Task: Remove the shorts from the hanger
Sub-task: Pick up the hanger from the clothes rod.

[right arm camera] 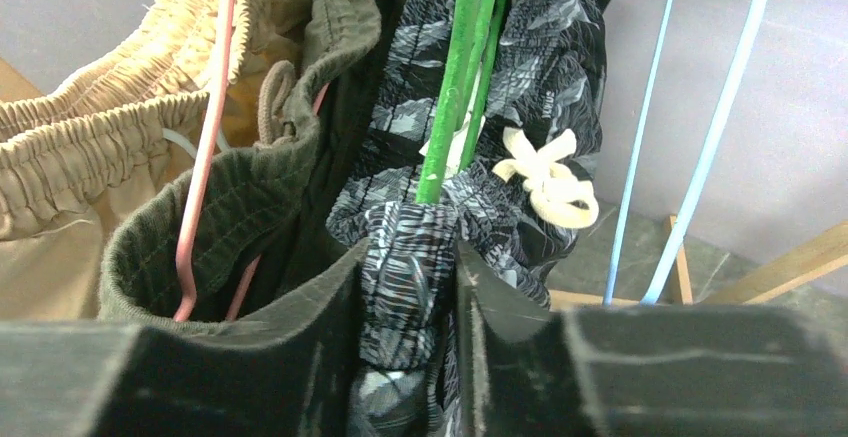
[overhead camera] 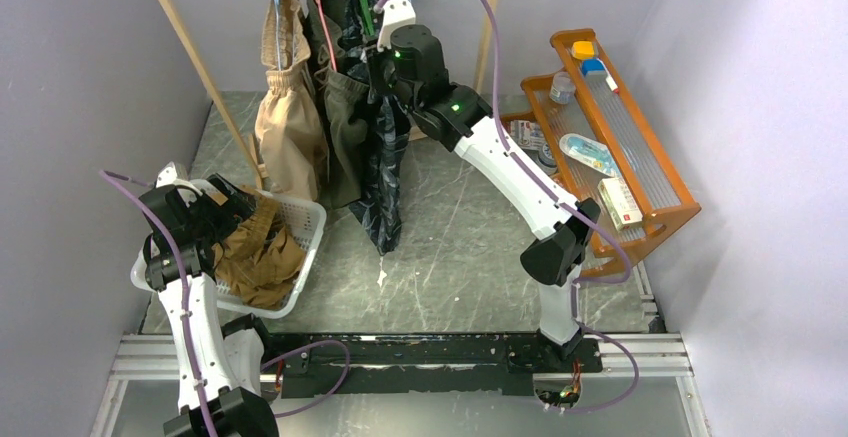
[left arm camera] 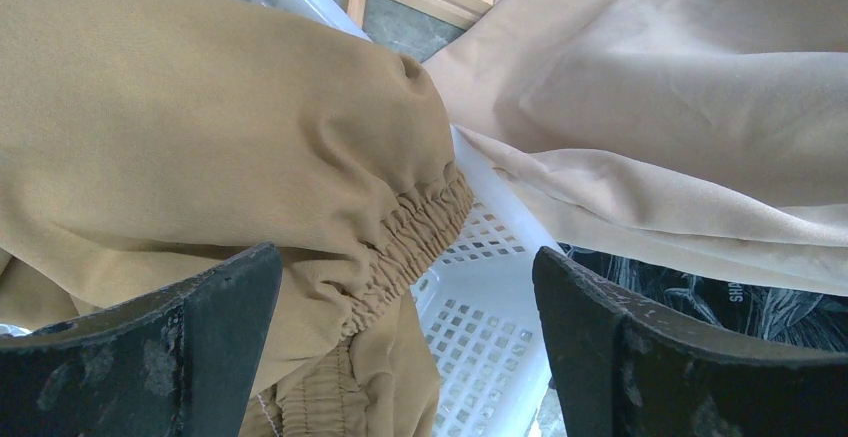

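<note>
Right gripper [right arm camera: 410, 257]: up high at the rail, jaws pinched onto a fold of the dark patterned shorts [right arm camera: 520, 77] at the waistband.
Left gripper [left arm camera: 405, 292]: spread wide and holding nothing, hovering over the white basket [left arm camera: 480, 307], with the tan shorts [left arm camera: 200, 137] lying in it just under the fingers.
Dark patterned shorts: on the hanger, draping straight down below the right gripper.
Beige shorts [right arm camera: 70, 157]: hanging further out to its left.
Olive shorts [right arm camera: 250, 187]: crowding in just left of the right gripper, on a pink hanger [right arm camera: 205, 157].
Green hanger [right arm camera: 450, 87]: rising straight up out of the pinch, and its wire seems to run down into the same fold.
Drawstring bow [right arm camera: 545, 172]: just above and right of the jaws.
Risk one: if the wire is caught in the grip, a pull drags hanger and shorts off together.
Risk two: the thin pinch slips, so the fabric slides out.
Risk three: the olive neighbour gets snagged and swings along.
</note>
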Controlling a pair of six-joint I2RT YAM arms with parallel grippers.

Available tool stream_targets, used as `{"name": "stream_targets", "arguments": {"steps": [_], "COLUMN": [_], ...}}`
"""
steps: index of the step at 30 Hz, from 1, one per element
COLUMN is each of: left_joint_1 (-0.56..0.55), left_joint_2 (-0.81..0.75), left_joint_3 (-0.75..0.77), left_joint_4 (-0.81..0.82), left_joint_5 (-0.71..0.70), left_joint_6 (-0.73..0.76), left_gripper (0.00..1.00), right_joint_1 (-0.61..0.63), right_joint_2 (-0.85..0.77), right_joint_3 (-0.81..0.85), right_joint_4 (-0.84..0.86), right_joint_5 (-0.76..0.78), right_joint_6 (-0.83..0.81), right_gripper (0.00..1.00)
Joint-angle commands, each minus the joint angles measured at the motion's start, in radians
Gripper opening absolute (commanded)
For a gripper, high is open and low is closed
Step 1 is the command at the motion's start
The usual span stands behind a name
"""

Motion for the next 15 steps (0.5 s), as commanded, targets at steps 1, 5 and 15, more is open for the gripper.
{"name": "stream_targets", "arguments": {"steps": [1,5,15], "left_joint_1": [0.007,0.007,0.007], "left_joint_2": [0.002,0.004,0.004], "left_joint_3": [0.014,0.014,0.013], "left_joint_4": [0.03,0.03,0.032], "left_joint_5": [0.029,0.029,0.025], "left_joint_6": [0.01,0.01,0.008], "left_gripper": [1.0,1.0,1.0], "right_joint_1": [-0.001,-0.002,0.004], "right_joint_2": [-0.012,-0.021,-0.042], "right_joint_3": [0.003,0.01,-0.008], "right_joint_4": [0.002,0.027,0.129], "right_joint_5": [0.017,0.012,0.11], "right_joint_6": [-0.032,-0.052,-0.086], "right_gripper": [0.29,0.14,0.0]}}
